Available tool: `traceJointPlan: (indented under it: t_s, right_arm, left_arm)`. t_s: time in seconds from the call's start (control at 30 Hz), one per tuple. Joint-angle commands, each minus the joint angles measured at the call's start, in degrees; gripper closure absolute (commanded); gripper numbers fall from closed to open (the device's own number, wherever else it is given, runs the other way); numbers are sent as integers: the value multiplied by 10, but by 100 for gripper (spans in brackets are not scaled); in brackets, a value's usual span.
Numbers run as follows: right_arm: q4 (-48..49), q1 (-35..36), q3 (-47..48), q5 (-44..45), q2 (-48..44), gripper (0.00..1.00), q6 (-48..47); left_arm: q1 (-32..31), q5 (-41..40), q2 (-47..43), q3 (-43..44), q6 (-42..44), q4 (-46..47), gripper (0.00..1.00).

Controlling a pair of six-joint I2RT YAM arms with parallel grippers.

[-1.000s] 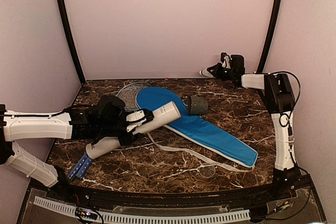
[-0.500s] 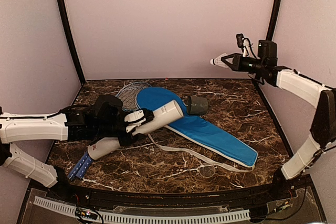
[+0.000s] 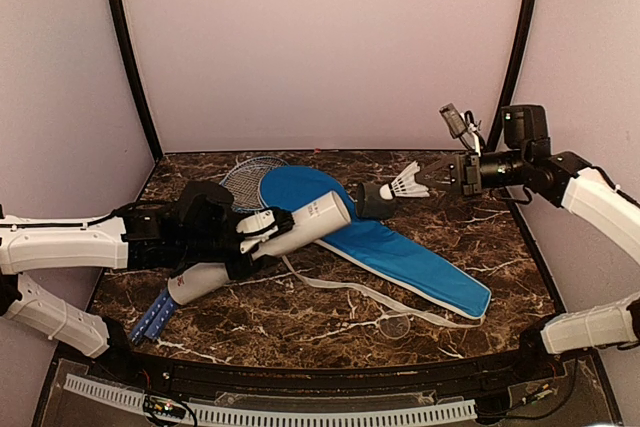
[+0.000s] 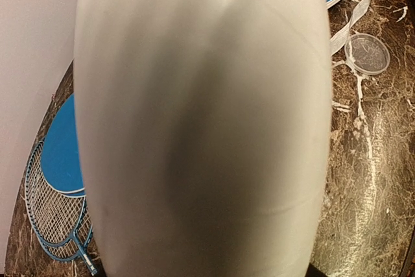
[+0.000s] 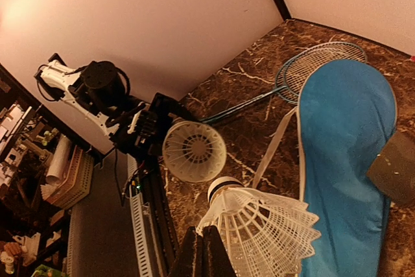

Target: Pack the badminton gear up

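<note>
Tabletop [image 3: 300,317]: dark brown marble pattern, veined in white. Walls [image 3: 320,47]: plain, pale pink, set on three sides. Two black curved struts [image 3: 124,47] are placed at the rear corners. A white slotted strip [image 3: 300,414] is fitted along the near edge. Soft, warm light is cast throughout.

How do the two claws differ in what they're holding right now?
The left claw wraps around the middle of a long white tube; the right claw pinches the feathered rim of a small shuttlecock. The left claw is over the table's left side, the right claw over its right. Both are shut on something.
</note>
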Motion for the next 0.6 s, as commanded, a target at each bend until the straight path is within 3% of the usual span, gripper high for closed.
traceJointPlan:
  t_s: [0.0, 0.17, 0.57]
  right_arm:
    - [43, 41, -32, -75, -25, 100, 58]
    - [111, 81, -31, -75, -5, 100, 96]
    - [116, 109, 1, -33, 55, 100, 74]
  left_arm:
    - [-5, 9, -12, 7, 6, 6, 43]
    - [-8, 14, -12, 7, 7, 3, 43]
    - [-12, 23, -13, 6, 10, 1, 42]
